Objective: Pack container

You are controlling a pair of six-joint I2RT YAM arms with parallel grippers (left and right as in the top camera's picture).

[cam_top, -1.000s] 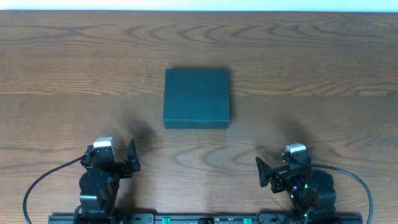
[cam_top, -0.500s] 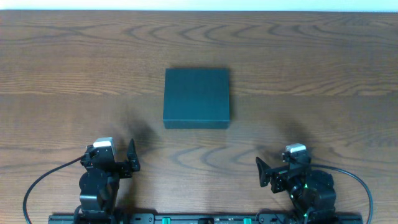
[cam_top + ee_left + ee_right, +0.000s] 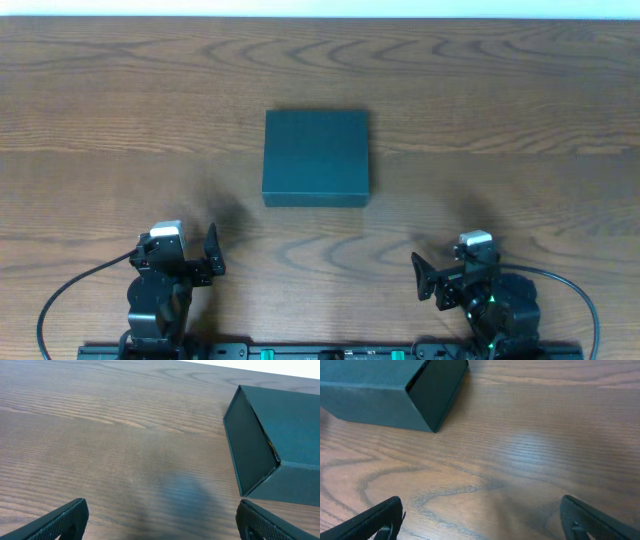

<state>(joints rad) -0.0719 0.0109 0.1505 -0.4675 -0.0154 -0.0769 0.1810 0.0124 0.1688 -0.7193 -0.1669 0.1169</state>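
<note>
Both arms sit folded low at the near edge of the brown wood-grain table [image 3: 520, 120]. The left gripper [image 3: 213, 255] and the right gripper [image 3: 420, 277] each have their fingers spread wide with nothing between them. The dark teal-green, matte rectangular container [image 3: 316, 155] lies ahead of them, off to the right of the left gripper and to the left of the right one, well apart from both, its lid flat and closed. Open tabletop runs from each gripper to the box's near edge and around its sides.
</note>
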